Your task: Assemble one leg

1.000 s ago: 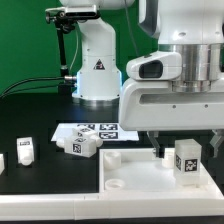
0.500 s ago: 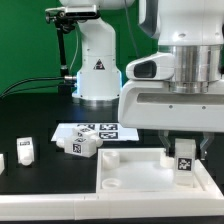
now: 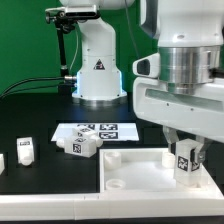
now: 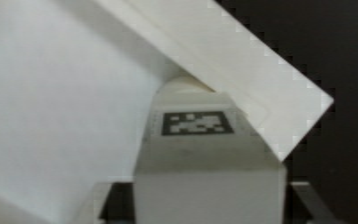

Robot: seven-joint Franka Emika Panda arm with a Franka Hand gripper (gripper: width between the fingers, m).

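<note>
My gripper [image 3: 186, 157] stands over the near right corner of the large white square panel [image 3: 135, 178] and is shut on a leg [image 3: 186, 162], a chunky white peg with a square tag. The leg stands upright with its foot at the panel's raised rim. In the wrist view the leg [image 4: 202, 150] fills the space between the two dark fingers, its tag facing the camera, and my gripper [image 4: 208, 205] grips its sides. Behind it lie the panel's white surface [image 4: 51, 110] and the rim.
Another leg [image 3: 85, 143] lies beside the marker board [image 3: 105, 130]. A further leg [image 3: 26, 150] lies toward the exterior view's left, and one more [image 3: 2, 160] shows at the edge. The white robot base [image 3: 98, 70] stands behind.
The hand has turned about its upright axis. The leg between the fingers has stayed at about the same spot on the panel's corner.
</note>
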